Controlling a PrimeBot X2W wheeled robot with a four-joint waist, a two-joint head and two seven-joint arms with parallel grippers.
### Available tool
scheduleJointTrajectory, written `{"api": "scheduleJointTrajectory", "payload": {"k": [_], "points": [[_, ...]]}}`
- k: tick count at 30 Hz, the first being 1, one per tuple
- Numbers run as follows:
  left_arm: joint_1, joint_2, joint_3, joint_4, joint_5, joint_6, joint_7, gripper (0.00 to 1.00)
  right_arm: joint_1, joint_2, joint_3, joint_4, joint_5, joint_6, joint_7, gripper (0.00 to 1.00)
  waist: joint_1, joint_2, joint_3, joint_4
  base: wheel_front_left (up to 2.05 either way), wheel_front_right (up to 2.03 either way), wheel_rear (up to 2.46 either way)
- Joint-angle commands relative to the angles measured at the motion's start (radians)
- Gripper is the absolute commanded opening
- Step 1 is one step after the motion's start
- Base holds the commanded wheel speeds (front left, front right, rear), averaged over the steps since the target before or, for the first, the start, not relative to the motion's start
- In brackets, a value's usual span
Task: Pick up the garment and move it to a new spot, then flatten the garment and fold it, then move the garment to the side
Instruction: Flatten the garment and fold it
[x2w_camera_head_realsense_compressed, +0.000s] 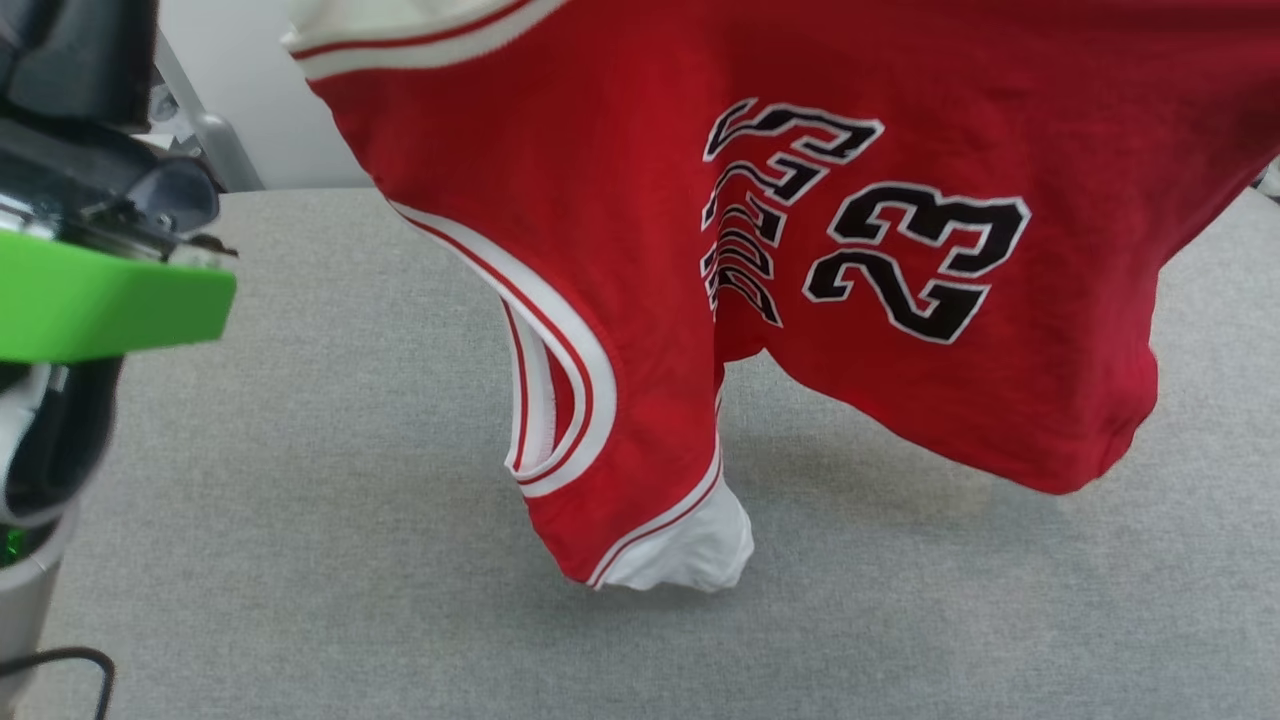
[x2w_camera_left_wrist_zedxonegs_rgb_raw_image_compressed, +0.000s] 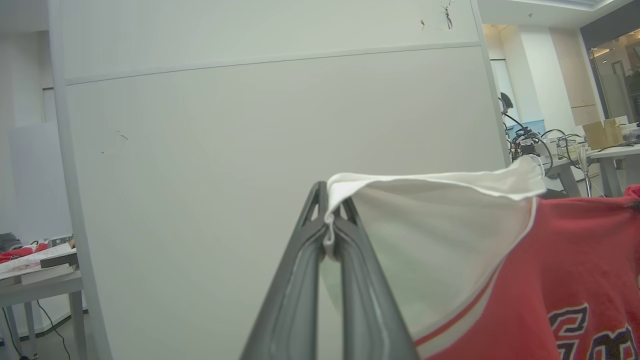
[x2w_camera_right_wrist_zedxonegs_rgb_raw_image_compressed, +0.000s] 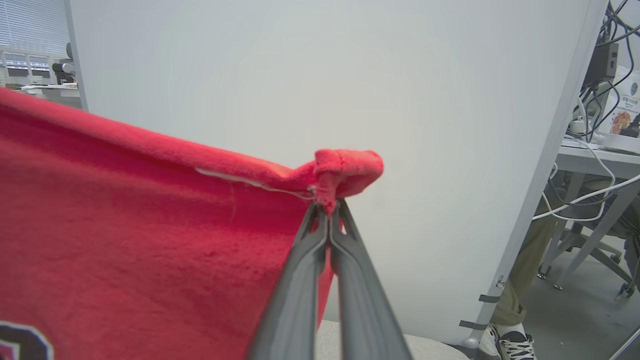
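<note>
Two pinches hold the garment (x2w_camera_head_realsense_compressed: 640, 250) up: my left gripper (x2w_camera_left_wrist_zedxonegs_rgb_raw_image_compressed: 330, 235) clamps its white sleeve edge, my right gripper (x2w_camera_right_wrist_zedxonegs_rgb_raw_image_compressed: 327, 205) a red corner, so its long axis runs nine-to-three between them, draping toward six over the grey table (x2w_camera_head_realsense_compressed: 300, 500).

I see the table (x2w_camera_head_realsense_compressed: 300, 520) bare to either side of the hanging garment (x2w_camera_head_realsense_compressed: 620, 300), whose white sleeve tip drops to or just above the surface mid-table and blocks a straight sweep across. The white partition (x2w_camera_left_wrist_zedxonegs_rgb_raw_image_compressed: 260, 150) closes off the far side close behind, and my left arm's green housing (x2w_camera_head_realsense_compressed: 100, 300) crowds the left edge.
</note>
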Motion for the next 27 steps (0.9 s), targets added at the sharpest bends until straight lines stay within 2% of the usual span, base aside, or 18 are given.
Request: {"api": "scheduleJointTrajectory", "payload": {"k": [1, 8, 16, 22, 27], "points": [[-0.040, 0.011, 0.005, 0.012, 0.010, -0.003, 0.009, 0.00, -0.026, 0.000, -0.008, 0.007, -0.009, -0.002, -0.014, 0.00, 0.0000, 0.0000, 0.030, -0.005, 0.00, 0.00, 0.00], [-0.179, 0.049, -0.003, 0.104, 0.009, -0.053, 0.052, 0.00, -0.148, -0.020, 0.009, 0.059, -0.028, -0.002, -0.047, 0.00, 0.0000, 0.0000, 0.124, -0.017, 0.00, 0.00, 0.00], [-0.398, 0.096, -0.004, 0.232, 0.026, -0.129, 0.077, 0.00, -0.392, -0.032, 0.053, 0.187, -0.063, -0.002, -0.091, 0.00, 0.0000, 0.0000, 0.299, -0.031, 0.00, 0.00, 0.00], [-0.614, 0.068, -0.025, 0.359, 0.046, -0.193, 0.015, 0.00, -0.598, -0.037, 0.109, 0.324, -0.113, -0.002, -0.142, 0.00, 0.0000, 0.0000, 0.442, -0.032, 0.00, 0.00, 0.00], [-0.823, 0.041, -0.082, 0.553, 0.110, -0.229, -0.041, 0.00, -0.785, -0.008, 0.158, 0.489, -0.170, -0.002, -0.211, 0.00, 0.0000, 0.0000, 0.543, -0.037, 0.00, 0.00, 0.00]]}}
